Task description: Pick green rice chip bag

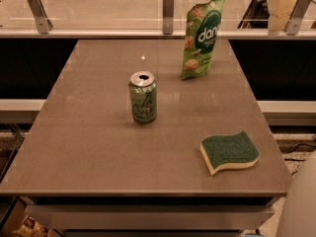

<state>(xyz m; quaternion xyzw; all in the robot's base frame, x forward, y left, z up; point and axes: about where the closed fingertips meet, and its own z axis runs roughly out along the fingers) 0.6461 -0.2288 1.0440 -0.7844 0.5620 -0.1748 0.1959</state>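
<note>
The gripper (281,6) is seen as a pale shape at the top right, raised beyond the far right corner of the table (89,152) and level with the rail (98,32) that runs behind the far edge. How far it is parted cannot be told, and nothing is seen held in it. It is kept well apart from the bag (201,36), with bare air between them.

The bag is stood upright near the far edge of the table, right of centre, its crimped top tipped slightly to the right. A strip of bare tabletop is left between the bag and the right edge, and a wider strip between the bag and the far edge.

The can (143,97) is placed upright near the table's middle, nearer the camera than the bag and to its left, apart from it. The sponge (229,152) is laid flat towards the near right corner, close to the right edge and well apart from both. The left half of the top is seen as bare surface out to its edges. A pale rounded robot body (302,201) is cut off at the lower right corner.
</note>
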